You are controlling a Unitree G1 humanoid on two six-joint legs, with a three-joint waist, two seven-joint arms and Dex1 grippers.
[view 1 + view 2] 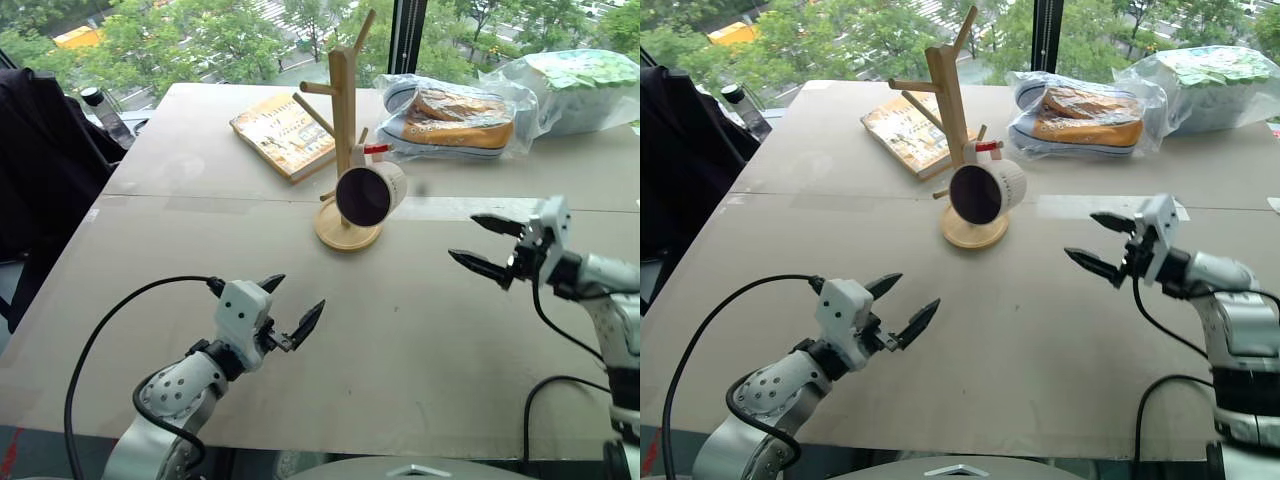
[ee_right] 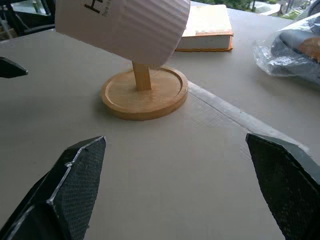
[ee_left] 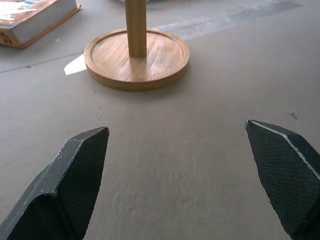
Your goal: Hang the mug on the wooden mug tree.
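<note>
Mug (image 1: pixel 372 192): white ceramic with a dark maroon inside, hanging from a low peg of the wooden mug tree (image 1: pixel 343 110), tilted so that its mouth faces back toward the two grippers. It sits ahead of the right gripper (image 1: pixel 482 244) and off to that gripper's left side, well apart from it. In the right wrist view the ribbed wall of the mug carries dark lettering, of which a large "H" can be read; the smaller line beneath is too fine to make out. A small red-and-white tag shows at the mug's top edge, its text not legible.

Wooden mug tree: pale upright post with angled pegs on a round disc base, which lies ahead of the left gripper (image 1: pixel 290 306) and apart from it.

Right gripper: fingers (image 2: pixel 70 190) spread wide, released, holding nothing, above the table (image 1: pixel 420 340).

Left gripper: fingers (image 3: pixel 75 180) likewise parted and empty, low over the table.

Beyond the tree, far from both grippers: a book (image 1: pixel 284 135) with an orange-edged cover, its title probably in script but unreadable; a pair of tan and white shoes (image 1: pixel 455 118) in clear plastic; and a second plastic bag (image 1: pixel 580 85) with pale green contents.
</note>
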